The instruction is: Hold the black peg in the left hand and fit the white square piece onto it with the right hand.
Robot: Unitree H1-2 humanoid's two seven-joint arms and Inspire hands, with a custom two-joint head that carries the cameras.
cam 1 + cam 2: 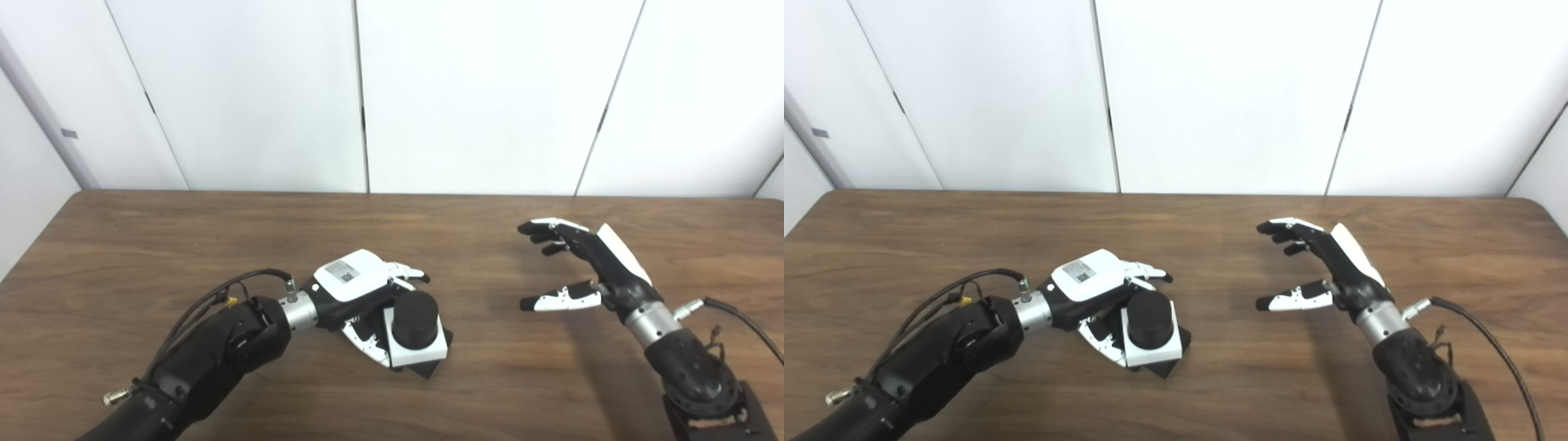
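From my seat I see the brown wood-grain table (465,392) with both arms reaching over it. The round black peg (415,319), a short cylinder, stands upright through the flat white square piece (422,350), which sits around its foot like a collar. Under the white square piece a dark flat base (442,362) pokes out at the near corner; I cannot tell whether it belongs to the peg.

My left hand (361,294), black with a white back shell, lies just beside the peg, on its left. Its fingers (409,272) reach past the far side of the peg and its thumb (366,340) lies along the near left edge of the white square piece, so the hand cups the assembly. Whether it truly presses on the peg I cannot tell; the contact is hidden behind the cylinder.

My right hand (582,269) is well to the right of the peg, apart from it, raised above the table. It is spread and holds nothing: fingers (542,231) curled loosely toward the peg, thumb (560,298) stretched out below them, a wide gap between.

A black cable (744,321) trails from the right wrist.
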